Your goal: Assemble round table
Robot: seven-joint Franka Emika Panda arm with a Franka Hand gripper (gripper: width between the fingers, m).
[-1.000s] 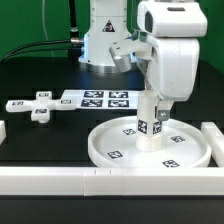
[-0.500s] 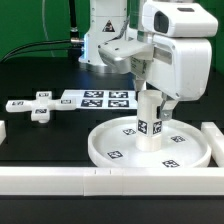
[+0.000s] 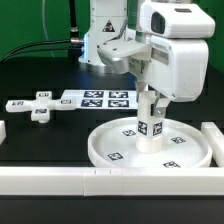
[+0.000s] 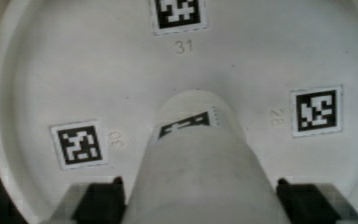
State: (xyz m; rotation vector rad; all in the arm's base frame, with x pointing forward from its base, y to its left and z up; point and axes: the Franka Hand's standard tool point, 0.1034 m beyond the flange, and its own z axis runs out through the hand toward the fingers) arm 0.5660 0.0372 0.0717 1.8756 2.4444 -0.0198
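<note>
The large round rimmed disc [image 3: 101, 150] lies flat on the black table, tags facing up. The short thick cylinder post [image 3: 150, 127] stands upright at its middle. My gripper [image 3: 150, 100] comes down from above and is shut on the top part of the post. In the wrist view the post [image 4: 202, 150] fills the space between my gripper's [image 4: 197, 193] black pads [image 4: 101, 196], which touch both its sides, with the disc [image 4: 87, 70] below. The small cross-shaped piece [image 3: 39, 106] lies apart at the exterior view's left.
The marker board [image 3: 98, 98] lies behind the disc, next to the cross-shaped piece. A long white rail [image 3: 50, 181] runs along the front edge, another rail [image 3: 213, 137] stands at the exterior view's right, and a short white end [image 3: 2, 130] at the left.
My wrist has turned about the upright post over the first half second, so the hand now faces differently. The post and the disc stay where they were.
</note>
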